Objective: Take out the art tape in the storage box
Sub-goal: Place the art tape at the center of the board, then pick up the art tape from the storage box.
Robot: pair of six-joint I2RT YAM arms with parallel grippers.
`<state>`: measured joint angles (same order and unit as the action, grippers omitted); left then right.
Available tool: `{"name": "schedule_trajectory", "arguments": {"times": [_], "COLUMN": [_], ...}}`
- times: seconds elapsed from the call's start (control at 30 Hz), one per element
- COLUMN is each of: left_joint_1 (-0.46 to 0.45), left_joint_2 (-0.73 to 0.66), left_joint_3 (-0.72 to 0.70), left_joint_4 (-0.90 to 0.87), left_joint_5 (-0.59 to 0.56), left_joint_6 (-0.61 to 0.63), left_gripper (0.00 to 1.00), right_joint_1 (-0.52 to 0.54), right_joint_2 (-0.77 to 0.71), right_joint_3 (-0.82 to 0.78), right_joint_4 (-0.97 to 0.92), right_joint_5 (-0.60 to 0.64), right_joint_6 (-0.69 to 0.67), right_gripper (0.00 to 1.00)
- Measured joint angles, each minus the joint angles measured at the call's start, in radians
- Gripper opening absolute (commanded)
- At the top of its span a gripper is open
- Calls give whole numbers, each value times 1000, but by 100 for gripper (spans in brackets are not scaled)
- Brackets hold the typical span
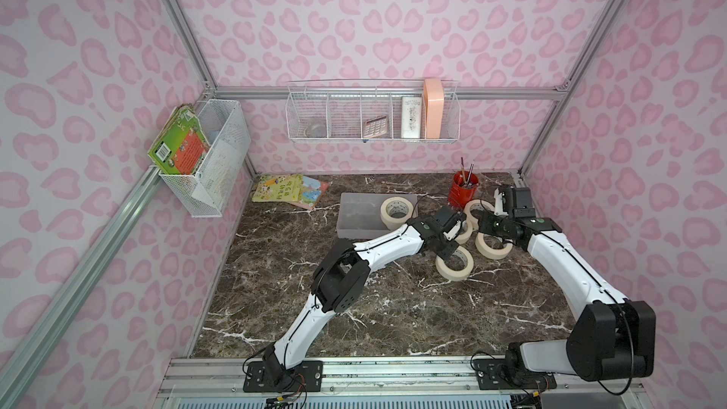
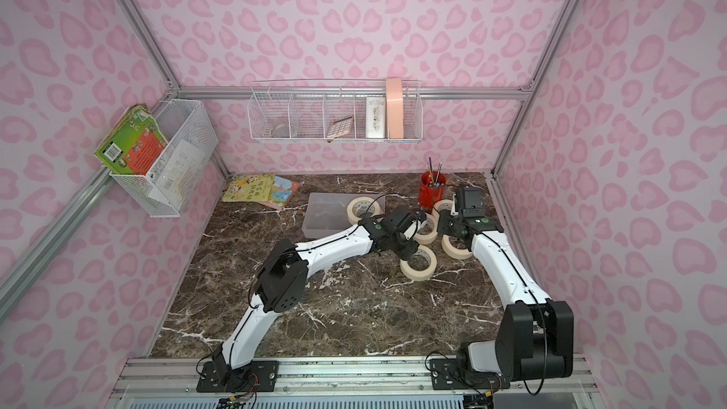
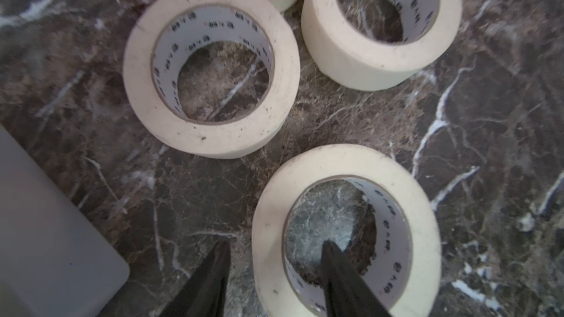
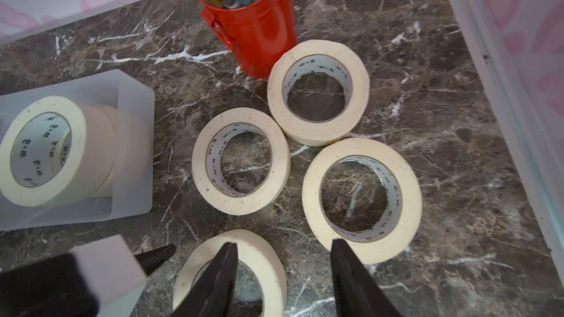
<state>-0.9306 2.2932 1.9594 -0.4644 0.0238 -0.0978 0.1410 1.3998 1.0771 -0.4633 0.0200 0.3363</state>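
Left wrist view had the left claw open, one finger showing inside the hole of a roll of art tape and the other outside it, neither one pressing on the wall. That roll lay flat on the bench with three more rolls right by it, near a red pencil bucket. Right claw hung open above them too, gripping nothing. Two rolls sat in the storage box, one stacked flat on the other.

Lab test booth: aluminium frame, pink printed walls, marble tabletop
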Motion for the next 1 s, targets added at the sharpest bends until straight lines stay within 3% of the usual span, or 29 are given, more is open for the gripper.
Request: {"name": "schedule_trajectory", "arguments": {"times": [0.27,0.53,0.83,1.0], "left_joint_1": [22,153,284,338], "left_joint_2": [-218,-461,-525,-553], "left_joint_3": [-71,-304,-442,-492], "left_joint_4": [-22,-13,-18,-19], "left_joint_5": [-110,-212,-307,-325], "left_joint_6": [8,22,22,8], "left_gripper": [75,76,80,84], "right_joint_1": [136,222,325,336], "right_joint_2": [198,445,742,817], "right_joint_3": [208,488,808,863], "right_joint_4": [31,41,-28,-62], "right_joint_5": [-26,-95,-166,-171], "right_joint_6": [-11,-51,-92,-96], "right_gripper": [52,52,52,52]}}
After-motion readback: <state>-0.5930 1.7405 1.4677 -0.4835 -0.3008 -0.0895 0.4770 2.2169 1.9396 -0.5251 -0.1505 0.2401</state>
